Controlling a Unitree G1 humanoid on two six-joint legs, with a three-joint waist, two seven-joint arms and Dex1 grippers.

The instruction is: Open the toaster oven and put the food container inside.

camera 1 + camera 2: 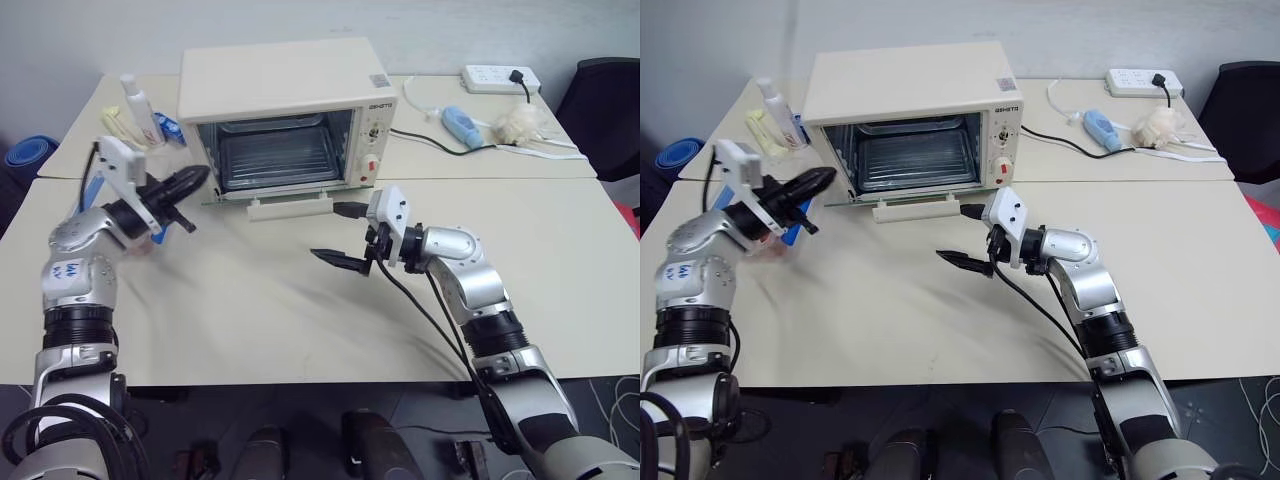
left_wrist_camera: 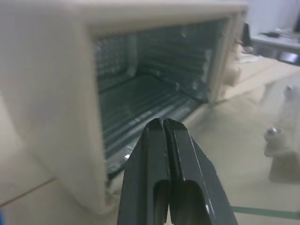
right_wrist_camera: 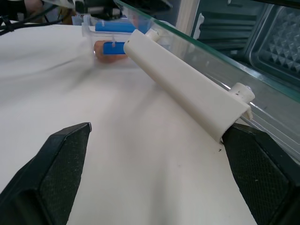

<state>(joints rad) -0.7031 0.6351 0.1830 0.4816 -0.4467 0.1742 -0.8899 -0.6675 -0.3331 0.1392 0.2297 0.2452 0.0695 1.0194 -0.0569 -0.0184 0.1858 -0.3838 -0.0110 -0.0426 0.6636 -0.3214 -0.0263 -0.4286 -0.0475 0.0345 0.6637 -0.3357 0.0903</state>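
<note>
On a cream tabletop [image 1: 300,320] at the centre of the frame, the toaster oven [image 1: 285,110] stands at upper centre with its glass door [image 1: 275,196] only partly lowered, its white handle [image 3: 187,86] nearest the robot and the wire rack [image 1: 278,158] bare inside. With the opening step not yet done, loading has to wait. The food container [image 3: 110,40], a clear box with blue clip bars and something orange inside, rests on the table at the left of the frame, just behind the left gripper [image 1: 185,195] and partly hidden by it. That pincer is pressed shut with nothing between its fingers, which point toward the oven's left front corner. The right gripper [image 1: 345,235], at centre right just before the door's handle, stands spread wide and empty.

The next move, as a judgement, calls for the door to be lowered fully, and then for one pincer to open around the box, lift it clear of the table and carry it level over the lowered door onto the rack; the left arm sits closest but must first reopen and back off to reach it.

Behind the oven, a second table [image 1: 440,155] butts against the first and carries a power strip [image 1: 500,77], a black cord [image 1: 430,140], a blue object [image 1: 462,122] and crumpled plastic [image 1: 520,125] at upper right, with a white bottle [image 1: 138,100] at upper left. A pale wall closes the room behind.
</note>
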